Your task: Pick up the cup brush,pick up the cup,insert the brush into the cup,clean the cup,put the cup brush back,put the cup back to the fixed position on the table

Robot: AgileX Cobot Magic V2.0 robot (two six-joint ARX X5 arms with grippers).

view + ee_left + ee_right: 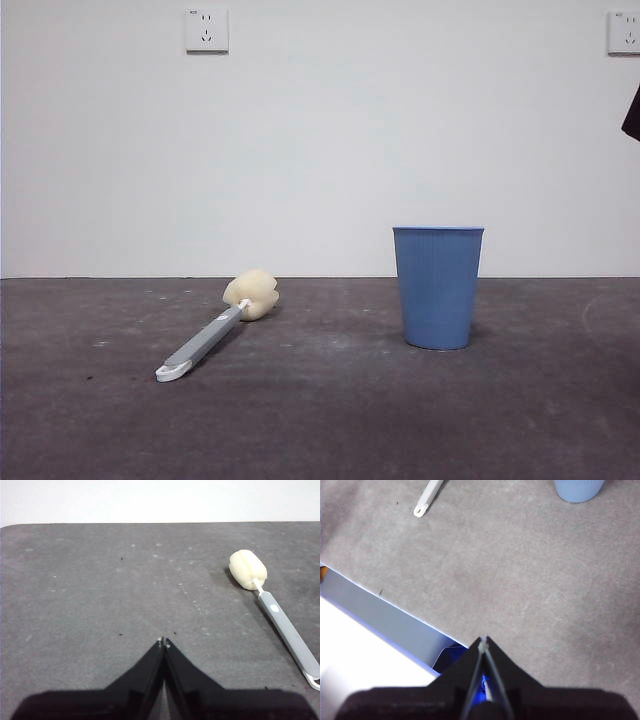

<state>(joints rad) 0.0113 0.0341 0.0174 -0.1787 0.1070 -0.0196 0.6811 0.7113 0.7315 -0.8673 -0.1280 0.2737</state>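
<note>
No step had begun: both task things lay untouched on the tabletop [330,420]. In the front view the brush [215,335] lay flat at lower left of centre, its cream sponge head toward the back wall and its white handle tip toward the camera. The cup [438,287] stood upright right of centre, well apart from the brush, mouth up.

The left end effector [164,641] hung over bare tabletop with its 2 jaws pressed together, tips meeting and holding nothing. In its wrist view the brush sat at the right side of the frame, sponge at upper right, handle running toward the lower right corner. The right end effector [484,640] was likewise closed and empty, above the tabletop near its edge; its view caught only the white handle tip at upper left and the base of the cup at upper right. A dark tip at the upper right edge of the front view was probably a waiting arm.

The step in hand, as I judged it, was the first: picking up the brush. That would likely call for the left end effector to part its jaws, travel over the grey handle, line up across it and descend low, since the handle lay flat and slim.
</note>
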